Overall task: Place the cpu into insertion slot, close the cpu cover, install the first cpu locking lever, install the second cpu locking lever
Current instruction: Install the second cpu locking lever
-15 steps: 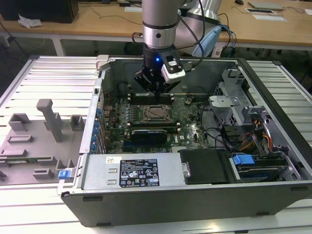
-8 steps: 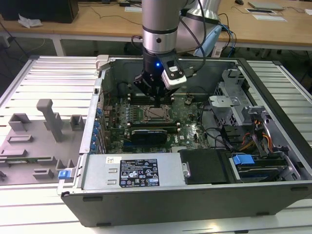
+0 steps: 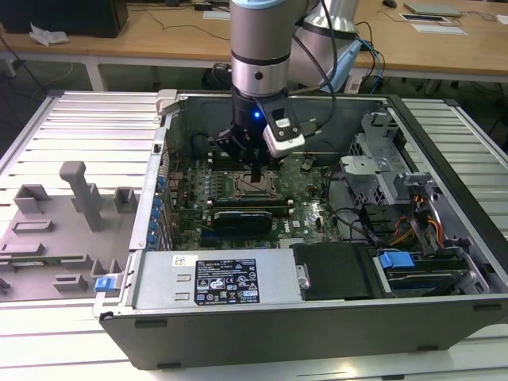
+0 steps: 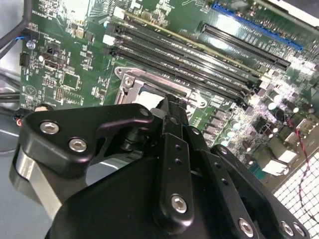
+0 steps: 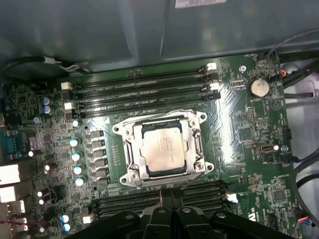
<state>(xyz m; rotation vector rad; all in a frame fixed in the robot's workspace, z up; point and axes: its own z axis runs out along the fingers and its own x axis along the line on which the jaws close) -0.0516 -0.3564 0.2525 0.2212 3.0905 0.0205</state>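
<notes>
We see the cpu (image 5: 162, 153) lying in the insertion slot (image 5: 130, 158) with the cpu cover (image 5: 185, 130) down around it; the end effector (image 5: 171, 190), fingers together and empty, hangs just beside.

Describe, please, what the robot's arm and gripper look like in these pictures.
The arm is a silver-grey metal cylinder with a pale blue band, carrying a small blue light and a grey camera block. Black cables trail behind it. The gripper is matte black linkage fastened with silver screws.

Cpu (image 5: 163, 153) flat in insertion slot (image 5: 130, 149), cpu cover (image 5: 191, 130) down (silvery top showing).
</notes>
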